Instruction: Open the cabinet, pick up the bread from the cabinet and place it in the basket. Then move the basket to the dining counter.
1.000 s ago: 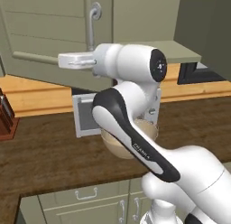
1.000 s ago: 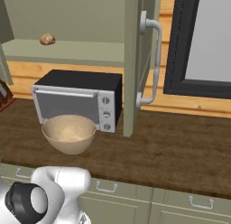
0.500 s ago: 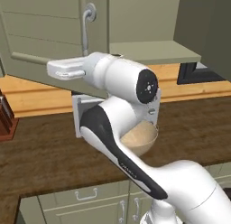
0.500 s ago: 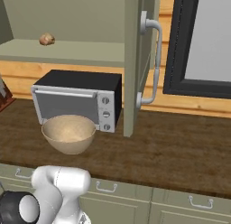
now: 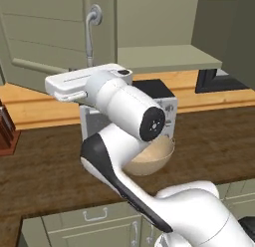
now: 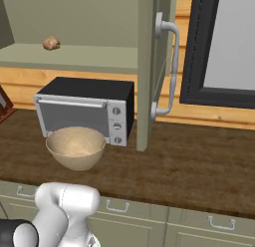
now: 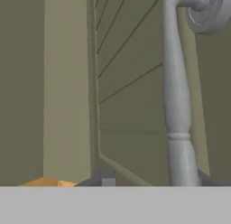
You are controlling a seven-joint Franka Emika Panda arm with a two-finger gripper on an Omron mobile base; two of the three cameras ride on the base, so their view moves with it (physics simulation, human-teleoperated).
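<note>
The cabinet's left door point(image 5: 45, 39) stands swung open, and its silver bar handle point(image 7: 177, 105) passes between my gripper's point(image 7: 153, 179) open fingers, nearer the right fingertip point(image 7: 202, 179). In the left base view my hand point(image 5: 79, 82) sits just below that handle point(image 5: 90, 39), hiding the fingers. The bread point(image 6: 51, 43) lies at the left of the green shelf point(image 6: 99, 57). On the worktop in front of the microwave stands the beige basket point(image 6: 75, 147) point(image 5: 152, 159), holding nothing. The right door point(image 6: 149, 66) is open too. The dining counter is out of view.
A black and silver microwave point(image 6: 87, 109) stands under the shelf, right behind the basket. The right door's handle point(image 6: 172, 66) juts out beside a dark-framed window point(image 6: 224, 42). A knife block point(image 5: 6, 134) sits at the left of the dark wood worktop point(image 6: 189, 166). Low green drawers point(image 5: 94, 223) run below.
My hand has drawn left and toward the base, and the left door with its handle has swung further open. Bread, basket and right door have not moved.
</note>
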